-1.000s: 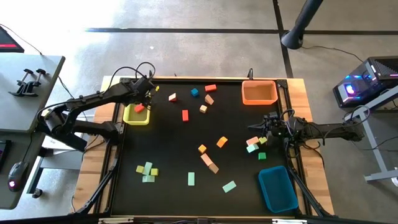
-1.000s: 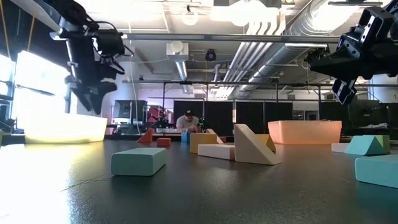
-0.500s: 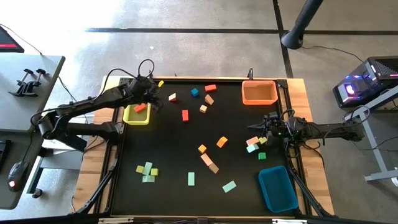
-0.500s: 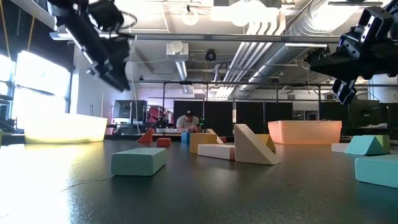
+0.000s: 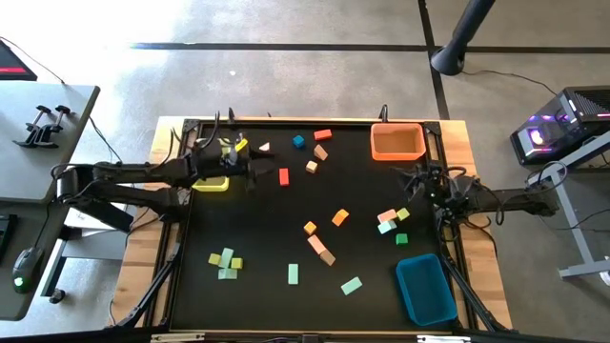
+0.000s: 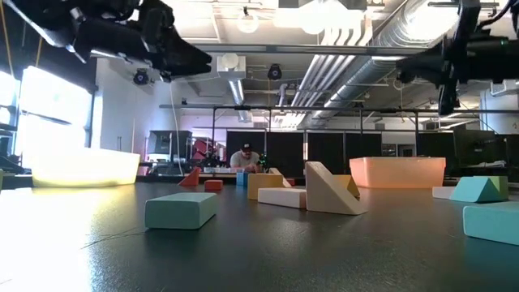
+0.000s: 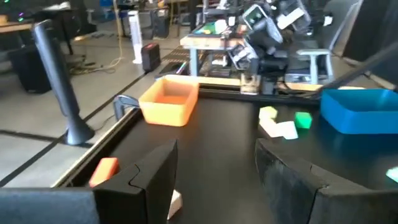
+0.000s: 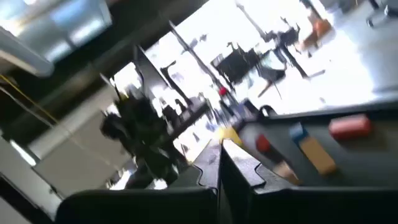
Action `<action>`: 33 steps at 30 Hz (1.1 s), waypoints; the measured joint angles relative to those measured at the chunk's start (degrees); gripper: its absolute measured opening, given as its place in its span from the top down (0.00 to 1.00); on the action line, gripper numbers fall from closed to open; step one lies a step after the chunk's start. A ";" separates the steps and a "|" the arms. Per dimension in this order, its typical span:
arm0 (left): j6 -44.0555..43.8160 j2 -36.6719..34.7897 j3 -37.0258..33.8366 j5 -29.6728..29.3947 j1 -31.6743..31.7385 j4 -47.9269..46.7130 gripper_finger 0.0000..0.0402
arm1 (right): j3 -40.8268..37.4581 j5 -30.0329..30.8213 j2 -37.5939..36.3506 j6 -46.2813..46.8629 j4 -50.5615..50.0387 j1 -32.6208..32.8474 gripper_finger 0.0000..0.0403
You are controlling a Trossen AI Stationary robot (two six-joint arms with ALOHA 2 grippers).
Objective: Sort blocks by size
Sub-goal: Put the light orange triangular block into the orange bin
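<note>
Above the yellow bin [image 5: 212, 181] at far left, the left tool [image 5: 250, 170] is hovering, fingers apart and empty. Blocks [image 5: 316, 245] are lying scattered across the surface [image 5: 257, 229]. Far right, the right tool [image 5: 416, 177] is hanging pinched together.

Grey concrete floor [image 5: 315, 86] crossed by dark tape lines. Side desk [image 5: 38, 143] at left (a clamp lies on it). Overhead: exposed silver ducts [image 6: 365, 49], bright ceiling lamps [image 6: 247, 20].

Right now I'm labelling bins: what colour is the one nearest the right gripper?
Orange bin, clearest in the high view.
</note>
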 joint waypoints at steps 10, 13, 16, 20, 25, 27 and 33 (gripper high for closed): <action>2.16 -0.01 -6.11 -1.74 -2.93 3.51 0.50 | 0.00 0.96 20.17 -3.11 22.18 0.01 1.00; 2.00 -0.01 -7.17 -1.74 -2.93 4.90 0.50 | 1.40 0.95 29.24 -4.61 28.76 0.00 1.00; 1.94 -0.01 -7.65 -1.74 -2.93 6.10 0.50 | 6.67 0.92 38.09 -5.26 29.08 0.00 1.00; 0.70 -0.01 -7.65 -1.77 -2.93 5.91 0.50 | 16.48 0.88 50.05 -9.92 25.74 -0.03 1.00; -0.23 -0.01 -7.65 -1.78 -2.91 5.09 0.50 | 29.78 0.90 61.70 -18.67 14.03 -1.93 1.00; -0.69 -0.01 -7.65 -1.79 -2.91 4.74 0.50 | 34.84 0.95 65.34 -19.64 6.79 -3.99 1.00; -1.31 -0.01 -7.65 -1.83 -2.91 4.13 0.50 | 48.95 -3.41 74.45 -20.21 -13.48 -11.95 1.00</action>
